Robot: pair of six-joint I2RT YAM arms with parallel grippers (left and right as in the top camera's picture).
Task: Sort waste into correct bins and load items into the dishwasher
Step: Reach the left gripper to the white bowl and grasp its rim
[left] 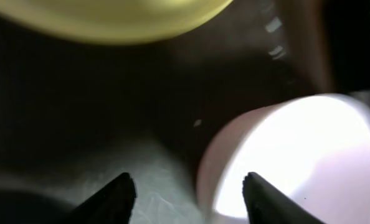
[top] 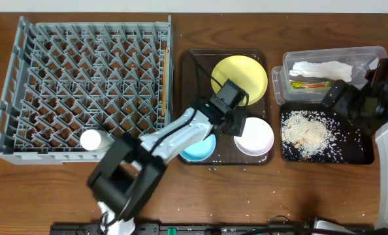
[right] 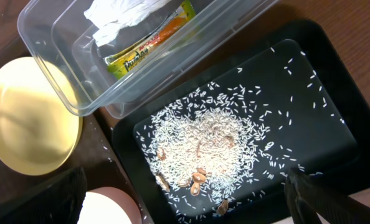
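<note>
We find the left gripper (left: pixel 186 182) open, empty, low in frame; white bowl (left: pixel 297 162) probably slick, rigid; we'd pinch its rim.

the grey dish rack (top: pixel 83 72) fills the left of the desk (top: pixel 4 196), pegs upright; thin wooden chopsticks (top: pixel 161 85) lie lengthwise along its right edge. beside it, on the dark brown serving tray (top: pixel 193 65), the round yellow plate (top: pixel 240 75) sits at the back, the white bowl (top: pixel 254 136) front right, the light blue bowl (top: pixel 204 151) front left, only partly showing. the clear plastic tub (right: pixel 54 68) holds the crumpled white napkin (right: pixel 129 12) and the green-and-yellow sachet (right: pixel 151 40). the glossy black tray (right: pixel 322 124) next to it carries scattered rice (right: pixel 210 137) and brownish food scraps (right: pixel 197 179).
</note>
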